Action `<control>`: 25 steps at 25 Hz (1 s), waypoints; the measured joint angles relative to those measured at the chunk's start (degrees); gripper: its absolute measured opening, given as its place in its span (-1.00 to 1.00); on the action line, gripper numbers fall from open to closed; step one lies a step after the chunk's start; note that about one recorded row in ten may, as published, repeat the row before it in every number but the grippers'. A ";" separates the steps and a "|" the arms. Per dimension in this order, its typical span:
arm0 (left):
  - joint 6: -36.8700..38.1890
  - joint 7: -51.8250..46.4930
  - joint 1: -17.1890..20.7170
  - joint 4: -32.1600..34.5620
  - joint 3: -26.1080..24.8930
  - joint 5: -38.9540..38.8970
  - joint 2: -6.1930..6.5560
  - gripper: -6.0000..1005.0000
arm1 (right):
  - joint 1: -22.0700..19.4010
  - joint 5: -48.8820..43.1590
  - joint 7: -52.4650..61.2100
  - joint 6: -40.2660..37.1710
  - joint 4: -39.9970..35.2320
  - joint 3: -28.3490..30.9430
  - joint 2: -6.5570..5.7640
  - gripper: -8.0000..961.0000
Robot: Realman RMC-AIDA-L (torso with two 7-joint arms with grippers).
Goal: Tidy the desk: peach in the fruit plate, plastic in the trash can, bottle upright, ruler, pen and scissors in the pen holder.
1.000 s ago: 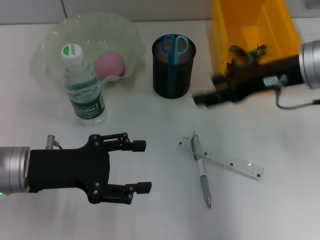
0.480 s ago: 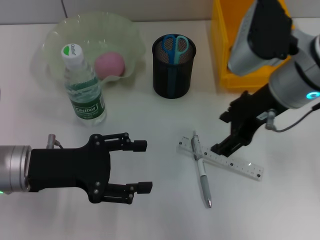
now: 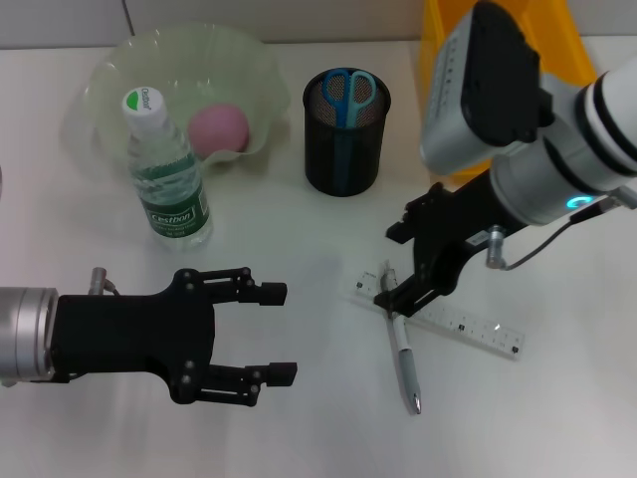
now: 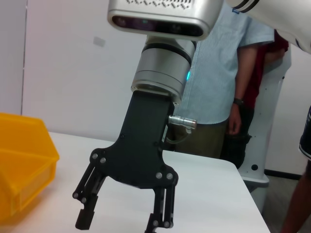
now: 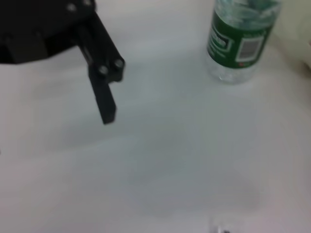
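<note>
The peach [image 3: 218, 127] lies in the pale green fruit plate [image 3: 109, 70]. The water bottle [image 3: 167, 174] stands upright in front of the plate and also shows in the right wrist view [image 5: 238, 43]. The scissors [image 3: 348, 95] stand in the black mesh pen holder [image 3: 344, 149]. The pen [image 3: 403, 354] lies across the clear ruler [image 3: 468, 327] on the table. My right gripper [image 3: 390, 267] is open and hovers over the pen's upper end and the ruler's left end; it also shows open in the left wrist view [image 4: 120, 222]. My left gripper [image 3: 281, 333] is open and empty at the front left. No plastic trash shows.
The yellow bin [image 3: 438, 60] stands at the back right, mostly hidden by my right arm. In the right wrist view, one finger of the left gripper [image 5: 104, 104] shows over the bare white table. A person stands beyond the table in the left wrist view [image 4: 228, 73].
My right arm has swung from the yellow bin down and left to above the pen and ruler. My left gripper has stayed in place, open.
</note>
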 joint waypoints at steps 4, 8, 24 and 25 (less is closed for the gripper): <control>-0.91 0.32 0.05 -0.31 0.27 0.17 0.02 0.60 | 1.23 0.27 -0.34 2.77 3.35 -1.45 -0.05 0.72; -2.27 0.23 -0.09 -0.32 0.00 2.00 -0.25 0.60 | 2.77 0.43 -0.60 5.36 6.51 -3.20 -0.03 0.71; -5.65 0.60 -0.19 -0.87 0.38 3.10 -0.67 0.60 | 6.15 0.44 0.24 14.33 16.63 -9.54 0.04 0.60; -5.61 0.61 -0.18 -0.86 0.39 3.11 -0.69 0.60 | 6.15 0.44 0.24 14.33 16.63 -9.54 0.04 0.59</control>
